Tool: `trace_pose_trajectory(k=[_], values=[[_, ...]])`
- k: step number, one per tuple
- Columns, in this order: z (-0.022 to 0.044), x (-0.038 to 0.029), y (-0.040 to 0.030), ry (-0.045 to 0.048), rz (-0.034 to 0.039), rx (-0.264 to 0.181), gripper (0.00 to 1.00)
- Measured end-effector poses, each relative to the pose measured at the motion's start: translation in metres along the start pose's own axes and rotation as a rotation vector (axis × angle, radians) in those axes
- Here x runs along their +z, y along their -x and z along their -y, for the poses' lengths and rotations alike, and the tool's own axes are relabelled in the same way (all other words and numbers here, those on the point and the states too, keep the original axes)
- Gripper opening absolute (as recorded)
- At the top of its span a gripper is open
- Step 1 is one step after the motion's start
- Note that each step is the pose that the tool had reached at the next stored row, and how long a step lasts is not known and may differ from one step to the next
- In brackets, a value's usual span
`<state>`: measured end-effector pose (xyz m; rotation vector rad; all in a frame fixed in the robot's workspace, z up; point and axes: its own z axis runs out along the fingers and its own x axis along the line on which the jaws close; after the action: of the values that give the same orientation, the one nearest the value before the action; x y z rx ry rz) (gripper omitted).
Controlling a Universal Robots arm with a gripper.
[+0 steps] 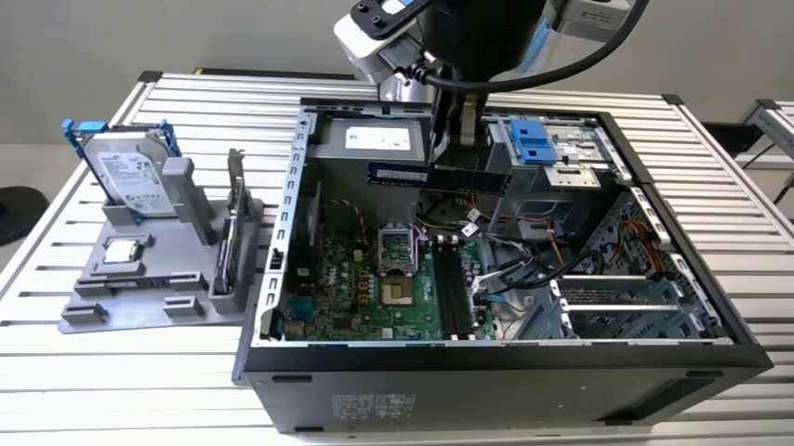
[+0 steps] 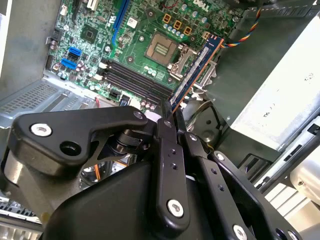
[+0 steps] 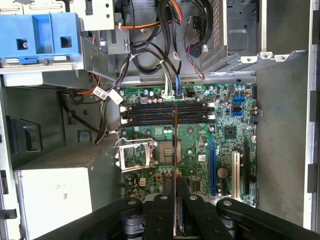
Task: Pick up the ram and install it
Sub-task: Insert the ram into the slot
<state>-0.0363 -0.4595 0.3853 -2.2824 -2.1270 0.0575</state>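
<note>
The slatted worktop (image 1: 112, 372) carried an open computer case (image 1: 496, 395) across the centre and the exterior view's right, its motherboard (image 1: 372, 288) lying face up inside. A grey parts holder (image 1: 137, 311) stood at the exterior view's left, bearing a hard drive (image 1: 125, 172) and a processor (image 1: 125, 251). From my remote station I saw the pincer (image 1: 456, 149) closed on the ram (image 1: 462, 180), taking the stick from above along its upper long edge, in the upper centre of the exterior view. The ram hung level over the motherboard, apart from the memory slots (image 3: 170, 112) seen in the first wrist view. I judged it light, stiff and thin, fragile at its chips and contacts, and best held by its bare edges.
</note>
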Motion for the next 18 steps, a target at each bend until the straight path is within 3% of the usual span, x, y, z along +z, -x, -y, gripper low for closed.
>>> trace_pose_trajectory(k=[18], values=[[0.0000,-0.0001,0.0000,-0.0008,-0.0023,0.061,0.00]])
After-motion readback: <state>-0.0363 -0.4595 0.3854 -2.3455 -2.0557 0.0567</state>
